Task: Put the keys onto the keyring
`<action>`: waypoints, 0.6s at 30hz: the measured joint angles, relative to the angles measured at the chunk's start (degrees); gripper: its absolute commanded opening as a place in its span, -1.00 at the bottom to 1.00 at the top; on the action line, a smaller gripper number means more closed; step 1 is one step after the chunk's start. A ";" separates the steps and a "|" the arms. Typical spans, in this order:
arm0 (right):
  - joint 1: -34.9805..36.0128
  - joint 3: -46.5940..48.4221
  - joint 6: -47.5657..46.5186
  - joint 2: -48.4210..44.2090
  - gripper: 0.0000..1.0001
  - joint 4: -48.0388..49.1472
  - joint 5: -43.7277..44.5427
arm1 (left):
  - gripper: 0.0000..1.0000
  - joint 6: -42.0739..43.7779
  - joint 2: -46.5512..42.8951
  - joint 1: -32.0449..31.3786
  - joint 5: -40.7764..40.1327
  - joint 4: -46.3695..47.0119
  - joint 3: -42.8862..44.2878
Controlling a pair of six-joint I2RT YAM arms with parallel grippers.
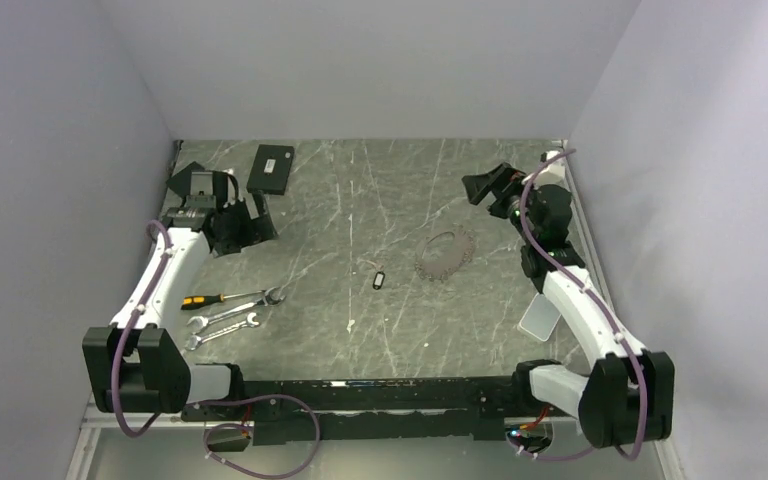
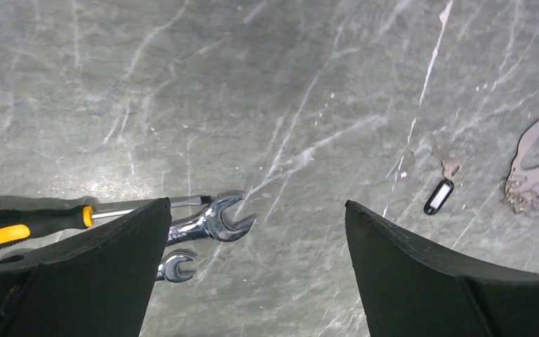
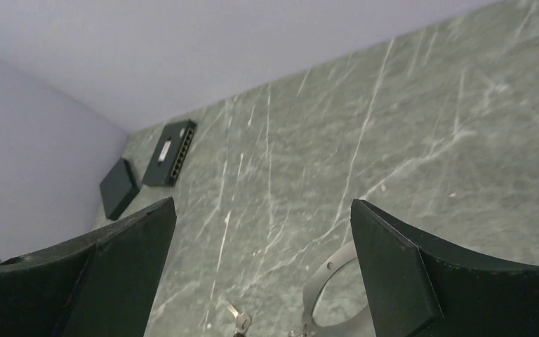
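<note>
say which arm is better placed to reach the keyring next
Right, likely: the right gripper hovers open just beyond the keyring, which shows in its wrist view. The left gripper is farther off, by the wrenches.

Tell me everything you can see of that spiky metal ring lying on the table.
The keyring is a thin grey-silver metal hoop fringed with small flat keys that give it a jagged outline. It lies flat on the marbled grey-green table, right of centre in the top view. Only the table touches it; a small black tag lies apart, to its left.
</note>
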 measured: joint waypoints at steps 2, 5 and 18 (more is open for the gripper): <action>0.74 0.35 0.44 2.54 0.99 0.17 -1.16 | 0.98 1.07 0.02 -1.70 -0.04 -0.04 0.00; 3.48 2.36 -0.04 7.02 0.99 -3.19 0.04 | 0.92 2.80 0.04 -4.70 0.00 -0.13 0.02; 20.35 11.65 -7.43 22.10 0.85 -21.59 8.68 | 0.73 6.75 0.00 -9.40 3.37 0.63 0.02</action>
